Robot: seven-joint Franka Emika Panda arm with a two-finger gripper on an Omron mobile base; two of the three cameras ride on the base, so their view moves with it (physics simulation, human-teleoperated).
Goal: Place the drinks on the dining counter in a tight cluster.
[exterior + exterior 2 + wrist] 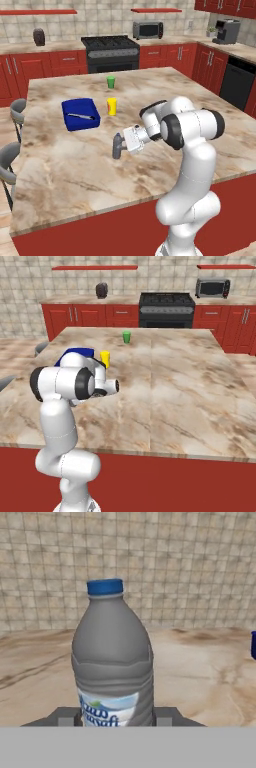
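Observation:
One of the drinks, a small grey plastic bottle (112, 657) with a blue cap and a pale label, stands upright between my fingers. My gripper (116, 718) is shut on its lower body, one dark fingertip on each side. In the left base view the gripper (119, 146) reaches left from the white arm and holds the bottle (117, 148) low over the middle of the dining counter (65, 175). The bottle's base is hidden, so I cannot tell whether it touches the marble top.
A blue box (80, 114) with a utensil in it lies on the counter's left. A yellow cup (112, 106) stands beside it and a green cup (111, 82) farther back. Grey stools (9, 167) line the left edge. A black stove (111, 52) stands at the back wall.

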